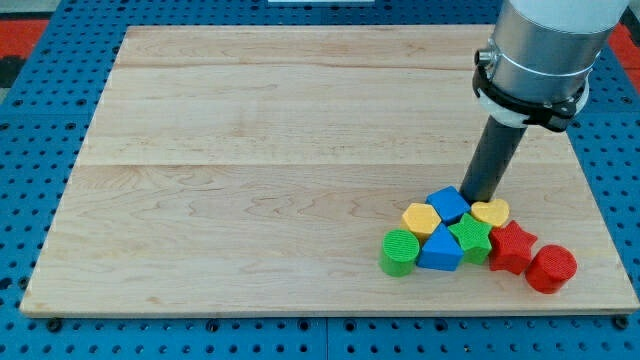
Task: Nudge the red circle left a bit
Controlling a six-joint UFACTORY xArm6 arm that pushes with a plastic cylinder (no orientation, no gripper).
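1. My tip (479, 198): bare rod, no jaws, holds nothing; sits between blue cube (448, 204) and yellow heart (490, 212), probably touching both.
2. Red circle (551, 268) lies down-right of tip, at the cluster's right end, beside red star (512, 247).
3. Tip must get round to its right side.

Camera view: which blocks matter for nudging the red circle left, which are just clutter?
Job:
red circle, view's bottom right
my tip, between blue cube and yellow heart, not at the circle

Clutter:
red star
green star
yellow heart
blue cube
yellow hexagon
blue triangle
green circle
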